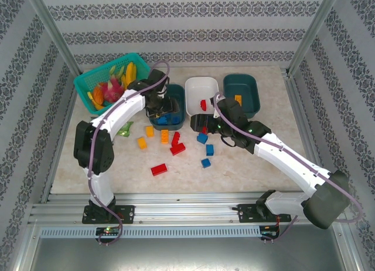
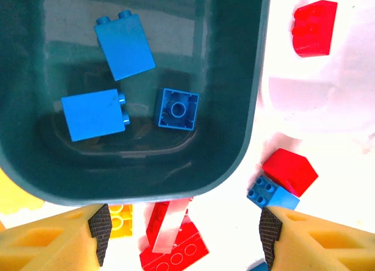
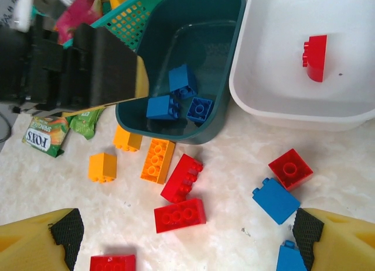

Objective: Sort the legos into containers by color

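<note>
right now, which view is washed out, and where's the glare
Left wrist view: the white tray and table are blown out to near white; the teal tray floor carries soft reflections. Right wrist view: evenly lit, bricks crisp.

The dark teal oblong plastic tray (image 2: 249, 95) is glossy, its floor mirroring the smooth, shiny blue plastic bricks (image 2: 123, 45). The white plastic tray (image 3: 275, 54) gleams likewise. The pale marbled tabletop (image 3: 234, 201) looks smooth and satin. On the left pincer (image 2: 181, 236), yellow plastic fingers (image 2: 47, 242) carry black, ribbed matt pads (image 2: 99, 227). The grey frame rails (image 1: 193, 211) look like brushed metal.
</note>
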Controlling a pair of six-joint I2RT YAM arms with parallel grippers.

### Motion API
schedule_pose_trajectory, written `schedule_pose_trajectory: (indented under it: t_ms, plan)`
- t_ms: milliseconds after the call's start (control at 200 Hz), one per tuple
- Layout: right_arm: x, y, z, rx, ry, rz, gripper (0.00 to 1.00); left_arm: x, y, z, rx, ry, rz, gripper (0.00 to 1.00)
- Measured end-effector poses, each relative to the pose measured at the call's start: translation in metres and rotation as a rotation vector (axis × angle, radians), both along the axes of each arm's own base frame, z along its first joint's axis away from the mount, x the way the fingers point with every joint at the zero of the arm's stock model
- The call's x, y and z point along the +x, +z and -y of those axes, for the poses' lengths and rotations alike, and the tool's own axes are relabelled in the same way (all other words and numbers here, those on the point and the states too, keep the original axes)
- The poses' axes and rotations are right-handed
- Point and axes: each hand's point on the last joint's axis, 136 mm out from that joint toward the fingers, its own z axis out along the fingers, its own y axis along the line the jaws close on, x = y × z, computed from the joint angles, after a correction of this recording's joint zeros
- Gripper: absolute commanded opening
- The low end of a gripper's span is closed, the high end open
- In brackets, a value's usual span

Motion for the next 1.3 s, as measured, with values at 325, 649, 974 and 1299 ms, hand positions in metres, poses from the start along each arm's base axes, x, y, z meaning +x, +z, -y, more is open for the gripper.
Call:
schedule_pose_trajectory:
  t_ms: [325,649,974,1299]
  plan:
    - [-0.016,-0.007,0.005,-0.033,0.013,-0.049,0.93,-0.016,0.029,0.004,-0.038,0.01,0.106,0.71]
    - [-0.042,-0.019,0.008,-0.12,0.045,-0.094,0.89,-0.081,0.048,-0.002,-0.077,-0.047,0.16,0.71]
    - [-0.053,-0.036,0.011,-0.181,0.014,-0.14,0.81,-0.161,0.037,-0.024,-0.142,-0.083,0.17,0.72]
    - [-0.058,-0.072,-0.035,-0.301,0.124,-0.196,0.97,-0.198,0.043,-0.048,-0.204,-0.026,0.236,0.73]
